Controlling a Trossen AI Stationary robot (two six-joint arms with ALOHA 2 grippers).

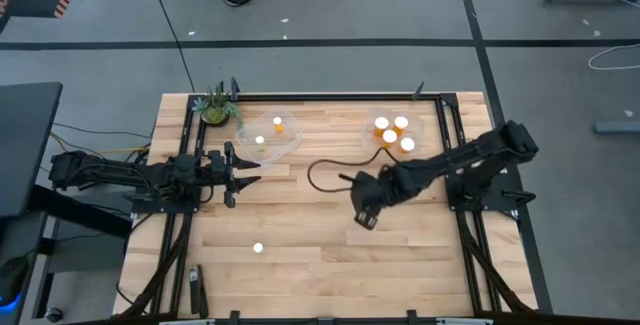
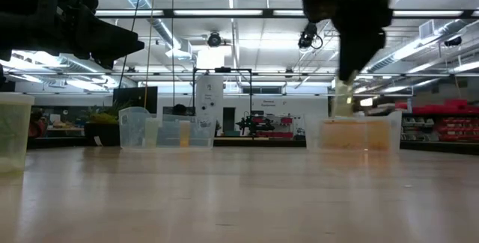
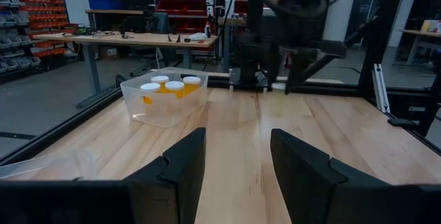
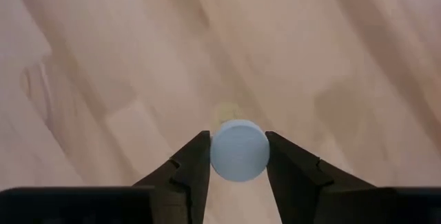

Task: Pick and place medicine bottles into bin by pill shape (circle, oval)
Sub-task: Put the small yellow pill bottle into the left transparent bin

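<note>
My right gripper [image 1: 364, 215] hangs over the table's middle, shut on a small clear medicine bottle with a white cap [image 4: 239, 149]. A loose bottle [image 1: 258, 248] stands on the table nearer the front. A clear tub [image 1: 275, 133] at the far left holds two bottles. A second clear tub [image 1: 392, 133] at the far right holds several, also seen in the left wrist view [image 3: 165, 100]. My left gripper [image 1: 232, 172] is open and empty at the table's left, level with the left tub's near side. My right gripper pinches the bottle's round white cap [image 4: 213, 151] by its rim between its two fingers. The fingers point down from above. The bottle hangs upright below them [image 2: 344, 99], lifted clear of the table.
A small potted plant [image 1: 217, 107] stands at the far left corner. A dark cable [image 1: 325, 170] loops in the air beside my right gripper. Black frame rails [image 1: 455, 165] run along the table's sides. Bare wood lies around the loose bottle at the front.
</note>
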